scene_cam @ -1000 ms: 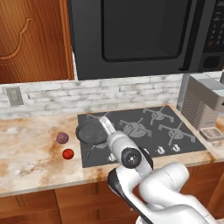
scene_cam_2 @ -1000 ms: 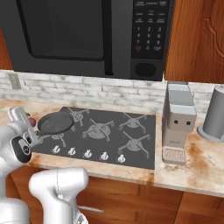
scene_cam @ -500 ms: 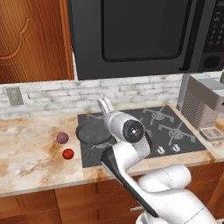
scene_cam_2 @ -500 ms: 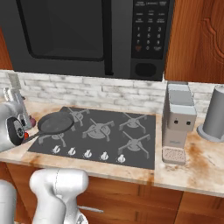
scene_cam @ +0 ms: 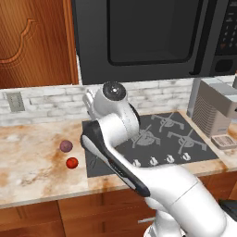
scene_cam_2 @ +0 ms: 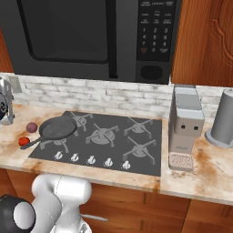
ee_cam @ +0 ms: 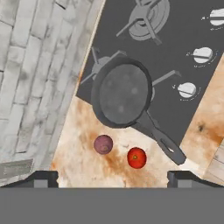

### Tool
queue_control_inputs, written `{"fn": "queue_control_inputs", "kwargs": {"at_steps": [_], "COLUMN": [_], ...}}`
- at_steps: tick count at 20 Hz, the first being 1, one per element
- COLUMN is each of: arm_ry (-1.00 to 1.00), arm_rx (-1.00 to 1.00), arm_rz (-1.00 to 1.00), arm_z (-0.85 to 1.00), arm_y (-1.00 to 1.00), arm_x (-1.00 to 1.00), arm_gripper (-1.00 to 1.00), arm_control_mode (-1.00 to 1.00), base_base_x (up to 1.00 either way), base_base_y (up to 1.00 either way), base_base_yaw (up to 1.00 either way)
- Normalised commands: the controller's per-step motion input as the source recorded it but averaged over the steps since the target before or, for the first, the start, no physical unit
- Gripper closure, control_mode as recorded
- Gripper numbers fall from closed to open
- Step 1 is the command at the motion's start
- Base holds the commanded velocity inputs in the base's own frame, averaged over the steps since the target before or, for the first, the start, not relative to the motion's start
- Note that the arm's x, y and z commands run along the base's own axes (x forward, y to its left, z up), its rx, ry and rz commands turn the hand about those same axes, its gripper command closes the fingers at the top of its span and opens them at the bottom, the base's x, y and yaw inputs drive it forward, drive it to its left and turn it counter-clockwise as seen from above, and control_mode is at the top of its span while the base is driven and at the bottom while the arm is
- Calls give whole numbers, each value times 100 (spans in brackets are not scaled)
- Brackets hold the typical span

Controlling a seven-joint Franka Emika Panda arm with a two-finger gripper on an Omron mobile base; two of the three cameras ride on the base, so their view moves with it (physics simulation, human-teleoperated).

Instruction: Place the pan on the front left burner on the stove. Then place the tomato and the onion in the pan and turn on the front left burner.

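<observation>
The dark pan (ee_cam: 122, 94) lies on the left end of the stove (scene_cam_2: 150, 132), its handle reaching out over the stove's front left corner. Grate prongs of the front left burner (scene_cam_2: 58, 143) stick out from under its front rim. On the marble counter left of the stove rest the maroon onion (ee_cam: 103, 144) and, closer to the front, the red tomato (ee_cam: 136, 157). My gripper (ee_cam: 113, 178) hangs high over this patch of counter, open with nothing between its fingertips (ee_cam: 41, 177). In the left base view my arm hides the pan, while the onion (scene_cam: 66, 146) and tomato (scene_cam: 71, 163) show.
A row of silvery knobs (scene_cam_2: 91, 160) runs along the stove's front. A black microwave (scene_cam_2: 91, 36) hangs above it. On the right stand a grey coffee machine (scene_cam_2: 185, 123) and a grey canister (scene_cam_2: 223, 118). The brick wall holds an outlet (scene_cam: 15, 101).
My arm has swung up and to the left, from over the stove's front to above the counter by the wall. Pan, onion and tomato have stayed put, and the gripper has stayed open.
</observation>
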Motion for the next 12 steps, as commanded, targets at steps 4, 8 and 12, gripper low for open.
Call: {"fn": "queue_control_inputs", "kwargs": {"at_steps": [4, 8, 12], "arm_ry": [31, 14, -1], "arm_rx": [0, -4, -2], "arm_rz": [0, 2, 0], "arm_z": [-4, -35, -45], "arm_y": [53, 38, 21], "arm_x": [0, 0, 0], "arm_gripper": [-100, -100, -100], "arm_control_mode": [-100, -100, -100], "base_base_x": [0, 0, 0], "base_base_y": [0, 0, 0], "base_base_yaw": [0, 0, 0]}}
